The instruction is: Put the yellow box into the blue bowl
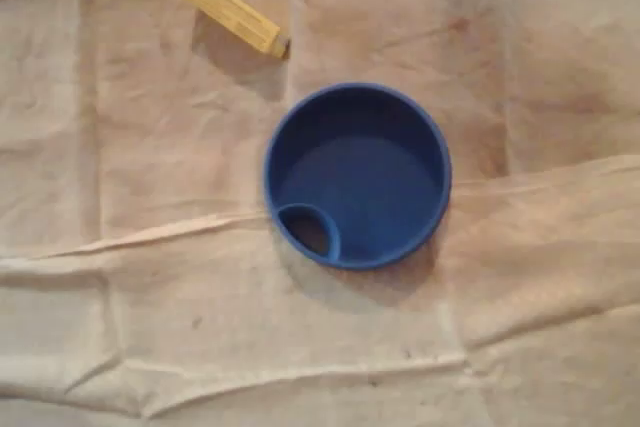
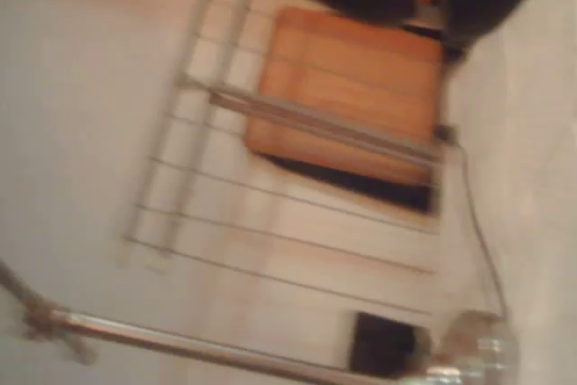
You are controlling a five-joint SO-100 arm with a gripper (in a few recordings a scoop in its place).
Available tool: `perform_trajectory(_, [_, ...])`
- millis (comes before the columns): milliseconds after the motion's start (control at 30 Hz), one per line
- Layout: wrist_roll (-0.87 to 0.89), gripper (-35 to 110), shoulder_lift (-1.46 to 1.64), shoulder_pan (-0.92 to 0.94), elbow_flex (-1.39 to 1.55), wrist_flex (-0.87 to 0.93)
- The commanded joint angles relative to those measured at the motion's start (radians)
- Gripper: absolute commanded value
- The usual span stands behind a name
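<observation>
Yellow box: on the cloth, up-left of the blue bowl, near but apart.
Long axis: diagonal, lower-right end toward the bowl's rim.
Jaws: cannot tell; the blurred wrist view seems aimed off the table.

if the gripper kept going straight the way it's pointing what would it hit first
Probably the wire rack, with the wooden board behind it. The wrist view is blurred, so depth is unclear.
</observation>
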Motion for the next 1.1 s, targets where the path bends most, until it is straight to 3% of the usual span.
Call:
perform_trajectory(0, [0.058, 0, -0.158, 0.124, -0.095, 0.025])
perform_trajectory(300, [0.101, 0, -0.354, 0.417, -0.129, 0.123])
perform_trajectory(633, [-0.046, -1, -0.614, 0.643, -0.132, 0.12])
perform_trajectory(1067, [-0.201, -1, -0.772, 0.782, -0.146, 0.117])
